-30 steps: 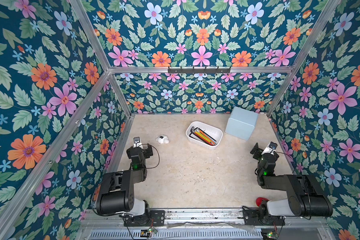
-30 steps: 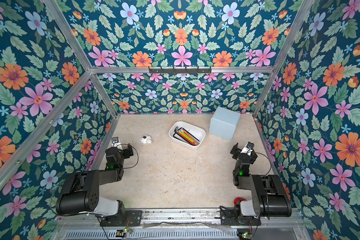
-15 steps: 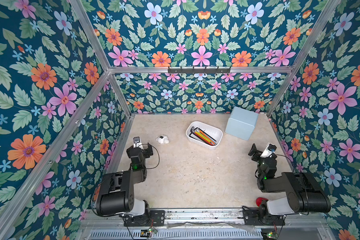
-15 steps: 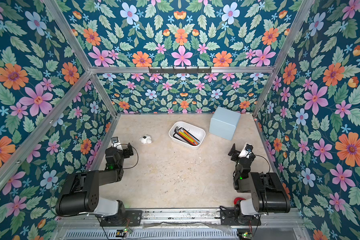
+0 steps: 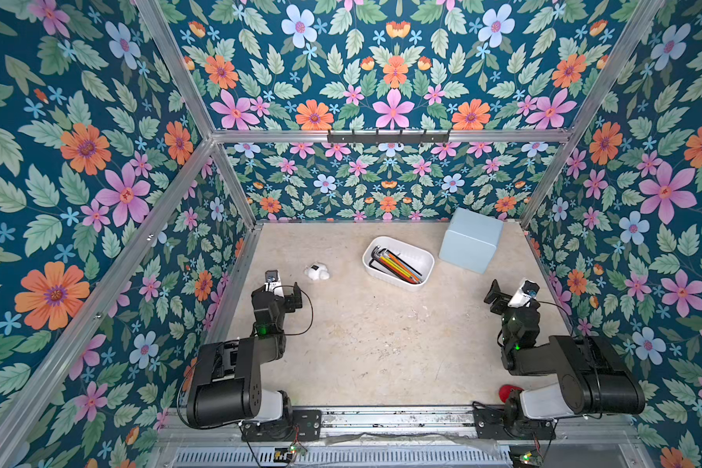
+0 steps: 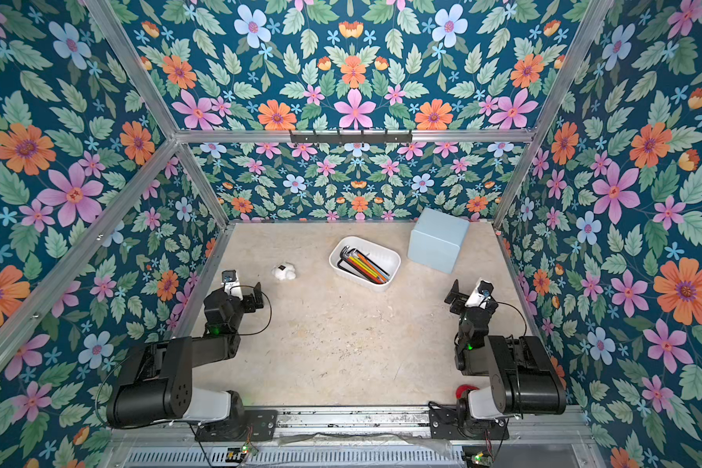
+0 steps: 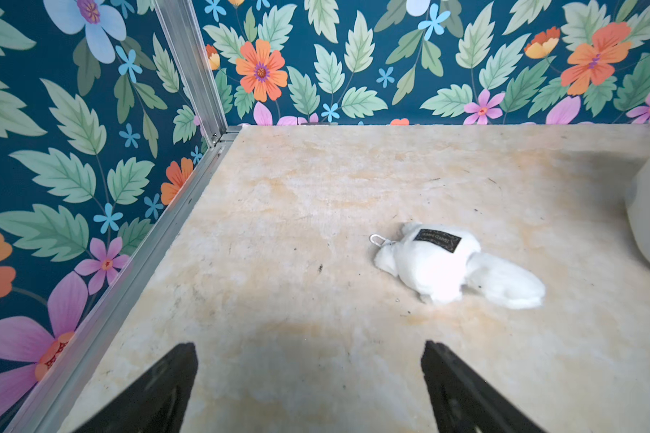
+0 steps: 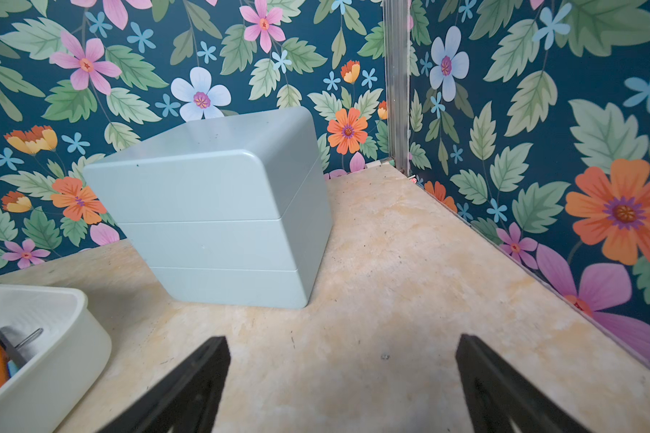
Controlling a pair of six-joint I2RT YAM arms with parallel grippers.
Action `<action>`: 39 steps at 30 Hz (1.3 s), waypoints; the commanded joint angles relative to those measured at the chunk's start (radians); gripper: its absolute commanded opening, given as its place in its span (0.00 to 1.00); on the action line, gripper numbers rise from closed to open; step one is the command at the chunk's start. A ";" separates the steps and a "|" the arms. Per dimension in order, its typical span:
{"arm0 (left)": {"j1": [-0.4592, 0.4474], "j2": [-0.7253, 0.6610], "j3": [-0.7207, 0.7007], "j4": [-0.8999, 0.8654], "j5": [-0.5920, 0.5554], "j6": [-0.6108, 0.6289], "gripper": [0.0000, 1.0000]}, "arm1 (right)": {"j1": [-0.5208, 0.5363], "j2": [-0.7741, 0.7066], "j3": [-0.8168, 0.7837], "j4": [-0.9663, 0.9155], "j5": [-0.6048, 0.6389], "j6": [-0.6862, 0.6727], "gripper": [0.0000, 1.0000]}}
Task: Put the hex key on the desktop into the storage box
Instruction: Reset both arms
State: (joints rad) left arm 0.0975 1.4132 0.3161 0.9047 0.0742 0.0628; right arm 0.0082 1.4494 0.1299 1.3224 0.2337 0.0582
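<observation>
White plastic storage box [image 5: 416, 279] is seen at the back of the beige tabletop [image 5: 381, 344], with black and coloured hex keys [image 5: 398, 265] lying inside it. No key is seen loose, so the task is judged done. Left gripper [image 7: 308, 390] and right gripper [image 8: 342, 386] are spread, empty, parked near their bases; nothing further is called for.

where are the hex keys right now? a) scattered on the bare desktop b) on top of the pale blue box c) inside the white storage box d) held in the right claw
c: in both top views the hex keys lie bunched together inside the white storage box; the right claw stands open with nothing between its fingers, and the top of the pale blue box is bare.
</observation>
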 commanded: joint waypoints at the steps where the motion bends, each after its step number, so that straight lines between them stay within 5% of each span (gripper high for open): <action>1: 0.002 -0.011 0.000 0.031 0.044 0.023 0.99 | 0.000 0.002 0.000 0.034 -0.005 -0.008 0.99; 14: 0.002 -0.078 0.021 -0.040 0.075 -0.063 1.00 | 0.000 0.002 0.000 0.032 -0.004 -0.008 0.99; 26: -0.062 0.202 -0.060 0.413 -0.018 -0.079 1.00 | 0.000 0.002 -0.001 0.033 -0.007 -0.008 0.99; 39: -0.084 0.184 -0.020 0.286 -0.062 -0.069 1.00 | 0.000 0.002 0.000 0.032 -0.006 -0.007 0.99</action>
State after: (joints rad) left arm 0.0135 1.5990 0.2924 1.1740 0.0242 -0.0185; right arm 0.0078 1.4494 0.1299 1.3231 0.2333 0.0555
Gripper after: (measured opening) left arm 0.996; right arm 0.993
